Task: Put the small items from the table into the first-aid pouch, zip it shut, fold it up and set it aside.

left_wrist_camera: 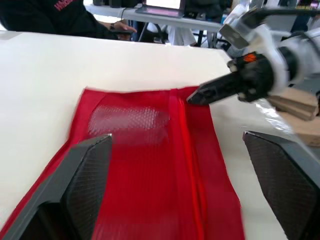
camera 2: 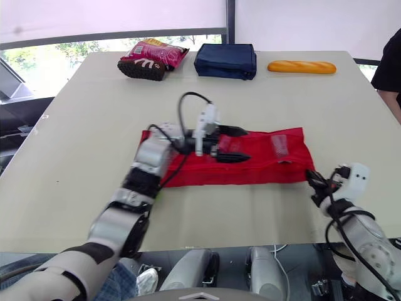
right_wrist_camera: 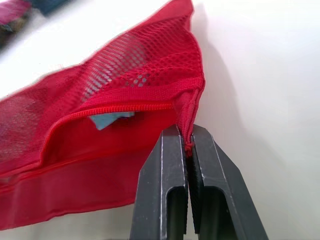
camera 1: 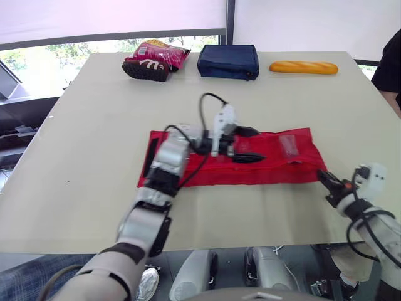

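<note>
The red first-aid pouch (camera 1: pixel 276 168) lies flat on the table (camera 1: pixel 88 163), on the side near the robot. Its long side runs from the robot's left to its right. The zip (right_wrist_camera: pixel 125 108) runs the same way along it.

The right gripper (right_wrist_camera: pixel 186 139) is at the pouch's right end. Its two fingers are pressed tight together on the corner of the pouch, just where the zip ends. That corner is lifted a little off the table.

The left gripper (camera 1: pixel 254 145) hangs just above the middle of the pouch. Its fingers are wide apart, with nothing between them. They point along the zip toward the right end. So the left arm is nearer the middle, and the right arm has the end. The next move is probably for the right claw to let go of that end.

The pouch is thin, soft red net cloth, and it would bend easily. A small blue thing (right_wrist_camera: pixel 107 120) shows inside, near the pinched corner. Whether the zip is shut all the way is hard to tell.

A snack bag (camera 1: pixel 156 59), a dark blue case (camera 1: pixel 229 61) and a bread roll (camera 1: pixel 304 67) sit well apart at the far edge.
</note>
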Robot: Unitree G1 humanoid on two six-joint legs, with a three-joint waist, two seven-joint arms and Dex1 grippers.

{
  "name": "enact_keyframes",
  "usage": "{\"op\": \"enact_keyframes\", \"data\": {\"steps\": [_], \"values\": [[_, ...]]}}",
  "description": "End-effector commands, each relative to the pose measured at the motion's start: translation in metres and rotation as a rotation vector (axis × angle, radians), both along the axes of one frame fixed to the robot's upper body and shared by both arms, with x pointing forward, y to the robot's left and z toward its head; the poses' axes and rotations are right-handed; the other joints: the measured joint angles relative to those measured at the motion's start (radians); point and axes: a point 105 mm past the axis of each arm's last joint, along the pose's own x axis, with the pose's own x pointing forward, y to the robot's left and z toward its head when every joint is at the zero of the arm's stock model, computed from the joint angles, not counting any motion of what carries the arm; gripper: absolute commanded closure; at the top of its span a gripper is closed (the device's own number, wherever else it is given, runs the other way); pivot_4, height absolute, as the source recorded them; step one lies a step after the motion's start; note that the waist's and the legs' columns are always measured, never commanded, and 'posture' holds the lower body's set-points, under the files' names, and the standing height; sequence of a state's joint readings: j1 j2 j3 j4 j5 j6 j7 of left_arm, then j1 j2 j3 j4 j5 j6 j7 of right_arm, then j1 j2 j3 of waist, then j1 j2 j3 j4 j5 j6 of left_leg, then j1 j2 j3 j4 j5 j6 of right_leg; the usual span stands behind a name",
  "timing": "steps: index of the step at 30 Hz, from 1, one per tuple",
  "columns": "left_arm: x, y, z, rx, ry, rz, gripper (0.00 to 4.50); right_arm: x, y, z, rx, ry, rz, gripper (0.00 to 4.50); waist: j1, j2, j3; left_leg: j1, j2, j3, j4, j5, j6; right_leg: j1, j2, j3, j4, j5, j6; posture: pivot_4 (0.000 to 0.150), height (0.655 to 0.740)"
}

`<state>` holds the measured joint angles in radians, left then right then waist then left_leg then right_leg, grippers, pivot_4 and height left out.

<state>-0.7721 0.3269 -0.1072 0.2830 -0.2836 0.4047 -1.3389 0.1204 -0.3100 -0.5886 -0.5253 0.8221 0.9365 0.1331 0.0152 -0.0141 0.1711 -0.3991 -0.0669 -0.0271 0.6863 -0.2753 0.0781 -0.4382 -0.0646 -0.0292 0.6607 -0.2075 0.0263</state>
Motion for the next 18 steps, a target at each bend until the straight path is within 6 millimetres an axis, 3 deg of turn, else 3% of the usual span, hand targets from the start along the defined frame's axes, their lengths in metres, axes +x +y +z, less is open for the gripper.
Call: {"op": "enact_keyframes", "data": {"steps": [1,7,10,18], "values": [[-0.026,0.022,0.027,-0.064,-0.022,-0.061,0.04,-0.011,-0.056,0.011,-0.166,-0.009,-0.143,4.50,0.001,0.000,0.000,0.000,0.000,0.000,0.000,0.000,0.000,0.001,0.000,0.000,0.000,0.000,0.000,0.150,0.7395],[-0.041,0.058,0.024,-0.005,-0.021,-0.031,0.04,-0.013,-0.108,0.012,-0.405,0.059,-0.199,4.50,-0.001,0.001,0.000,0.003,0.000,0.000,0.000,0.000,0.000,0.004,0.001,-0.001,-0.002,0.000,0.000,0.150,0.7395],[-0.049,0.073,0.036,-0.013,-0.040,-0.053,0.04,-0.013,-0.136,0.014,-0.503,0.090,-0.279,4.50,-0.001,0.002,0.000,0.003,0.001,0.001,0.000,0.000,0.000,0.004,0.001,0.000,-0.003,0.000,0.000,0.150,0.7395],[-0.061,0.103,0.035,0.101,-0.099,-0.088,0.04,-0.005,-0.173,0.022,-0.625,0.100,-0.364,4.50,-0.002,0.004,0.000,0.003,0.001,0.001,0.000,0.000,0.000,0.004,0.001,0.000,-0.004,0.000,0.000,0.150,0.7395]]}}
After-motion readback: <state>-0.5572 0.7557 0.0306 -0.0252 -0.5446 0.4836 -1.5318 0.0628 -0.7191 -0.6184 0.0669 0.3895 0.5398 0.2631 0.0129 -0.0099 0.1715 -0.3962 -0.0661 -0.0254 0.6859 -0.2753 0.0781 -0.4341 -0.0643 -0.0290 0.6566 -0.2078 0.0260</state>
